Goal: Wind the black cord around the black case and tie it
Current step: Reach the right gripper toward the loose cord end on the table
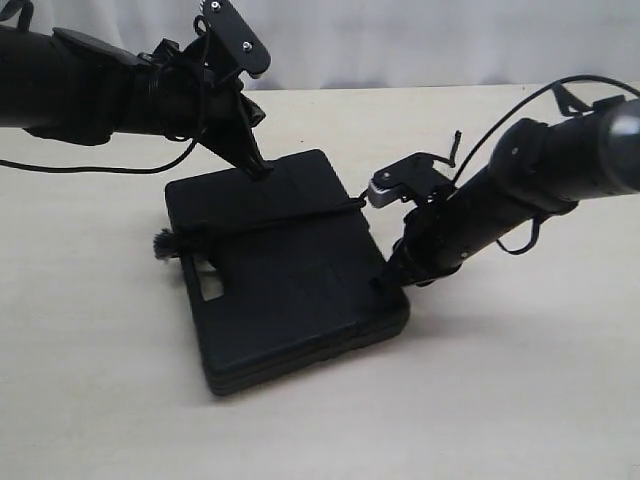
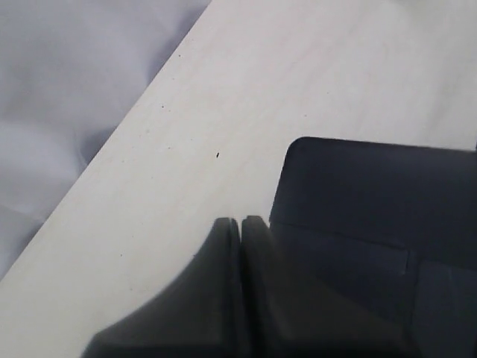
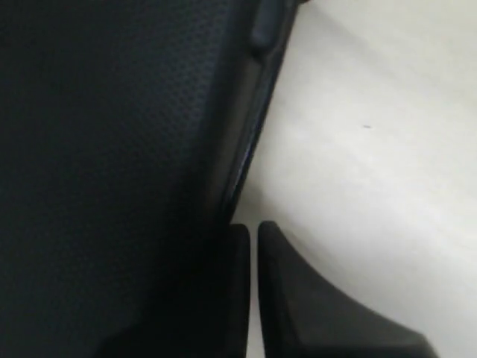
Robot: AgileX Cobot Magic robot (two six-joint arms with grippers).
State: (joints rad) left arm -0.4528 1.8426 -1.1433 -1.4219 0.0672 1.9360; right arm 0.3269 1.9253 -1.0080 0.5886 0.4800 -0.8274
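The black case (image 1: 290,275) lies flat on the table, handle slot toward the left. Across its lid runs the black cord (image 1: 270,224), from a frayed tuft (image 1: 160,241) off the left edge to the right edge. My left gripper (image 1: 262,170) is shut, tips in the air above the case's far edge; in the left wrist view the left gripper (image 2: 240,221) sits just beside a rounded corner of the case (image 2: 373,201). My right gripper (image 1: 384,281) touches the case's right edge; the right gripper (image 3: 252,226) shows only a hairline gap, nothing in it, next to the case (image 3: 112,149). Neither wrist view shows the cord.
The pale wooden table (image 1: 520,400) stretches around the case. A white cloth backdrop (image 1: 420,40) hangs behind the far edge. Thin smooth arm cables (image 1: 100,168) hang in the air below the left arm and loop above the right arm.
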